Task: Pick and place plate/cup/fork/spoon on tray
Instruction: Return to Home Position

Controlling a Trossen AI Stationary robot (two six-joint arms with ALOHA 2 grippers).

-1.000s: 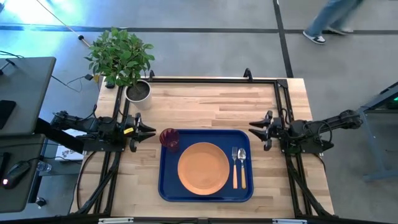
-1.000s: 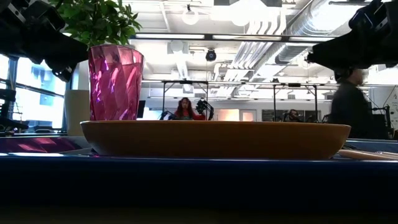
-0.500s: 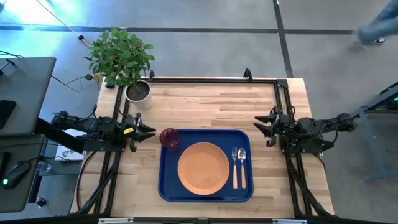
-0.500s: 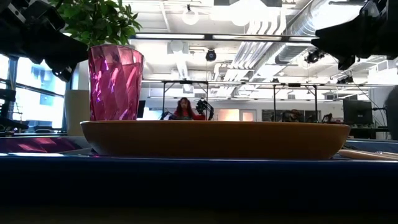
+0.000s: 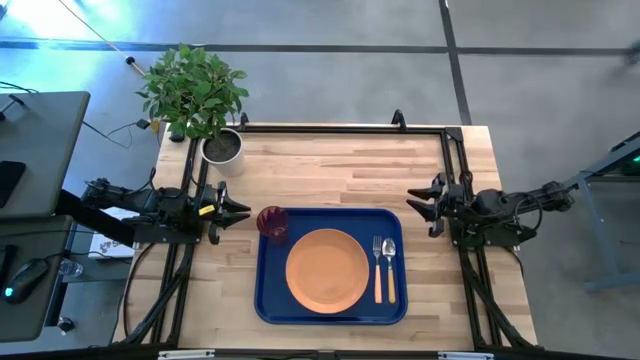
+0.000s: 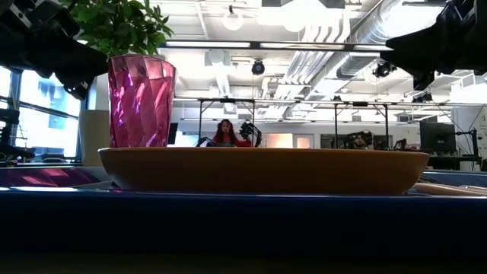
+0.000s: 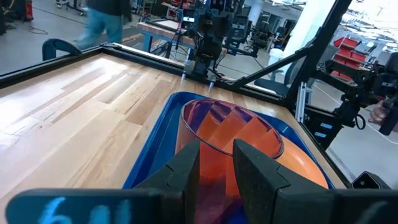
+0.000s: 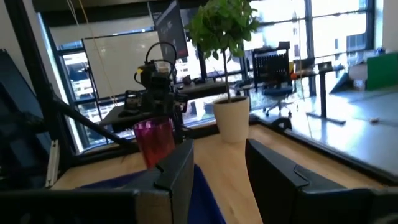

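The blue tray [image 5: 268, 300] lies on the wooden table near its front edge. On it rest the orange plate [image 5: 327, 269] in the middle, the dark red cup [image 5: 272, 223] upright at its far left corner, and the fork [image 5: 377, 268] and spoon [image 5: 389, 268] side by side right of the plate. My left gripper [image 5: 238, 210] is open and empty, just left of the cup, which shows close ahead in the left wrist view [image 7: 230, 134]. My right gripper [image 5: 410, 203] is open and empty beyond the tray's far right corner.
A potted plant [image 5: 205, 95] in a white pot stands at the table's far left corner. Black frame rails [image 5: 340, 128] run along the table's far, left and right sides. Bare wood lies between the tray and the far rail.
My right gripper has drawn back a little toward the table's right edge, still open and empty. A person has walked out of view on the floor beyond the table. The tray and the things on it have stayed put.
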